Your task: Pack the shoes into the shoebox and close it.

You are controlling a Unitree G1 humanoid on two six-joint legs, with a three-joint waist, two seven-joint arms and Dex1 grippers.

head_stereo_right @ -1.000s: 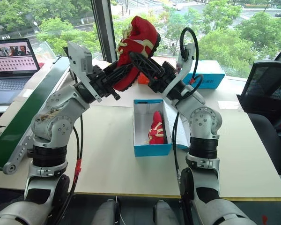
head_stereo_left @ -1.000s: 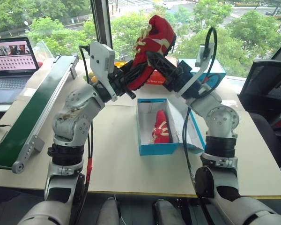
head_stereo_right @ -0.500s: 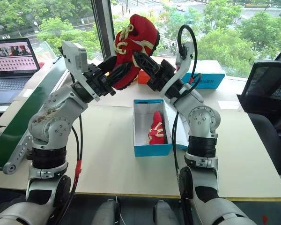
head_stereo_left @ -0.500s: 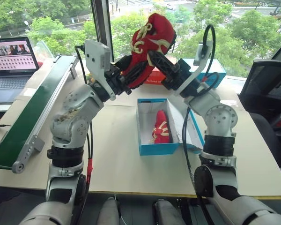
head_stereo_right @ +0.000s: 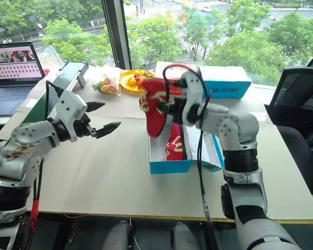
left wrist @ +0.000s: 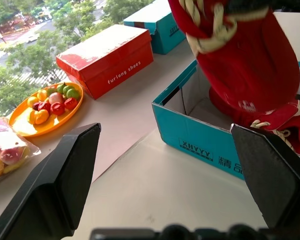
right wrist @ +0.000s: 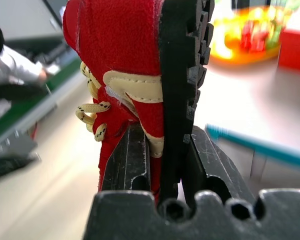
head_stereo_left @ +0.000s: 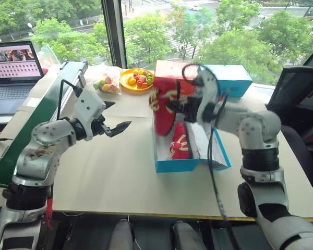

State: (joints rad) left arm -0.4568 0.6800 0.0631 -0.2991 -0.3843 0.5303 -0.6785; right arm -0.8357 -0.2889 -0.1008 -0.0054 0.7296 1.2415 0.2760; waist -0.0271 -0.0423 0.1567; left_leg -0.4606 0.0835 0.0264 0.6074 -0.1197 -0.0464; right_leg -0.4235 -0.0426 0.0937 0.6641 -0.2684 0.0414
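the right gripper (right wrist: pixel 162 165) is clenched on a red shoe (head_stereo_left: pixel 163 107) hanging toe-down over the cyan shoebox (head_stereo_left: pixel 176 164), where its mate (head_stereo_left: pixel 180 142) lies; left gripper (head_stereo_left: pixel 116 117) spread wide, empty, well aside.

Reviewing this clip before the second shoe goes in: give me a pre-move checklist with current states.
1. Right gripper shut on the held shoe: ok.
2. Left gripper open and off to the side: ok.
3. Shoebox open, lid flap out of the way: ok.
4. First shoe lying inside the box: ok.
5. Held shoe hangs over the box's free side: ok.
6. Enough room beside the first shoe: cannot tell.
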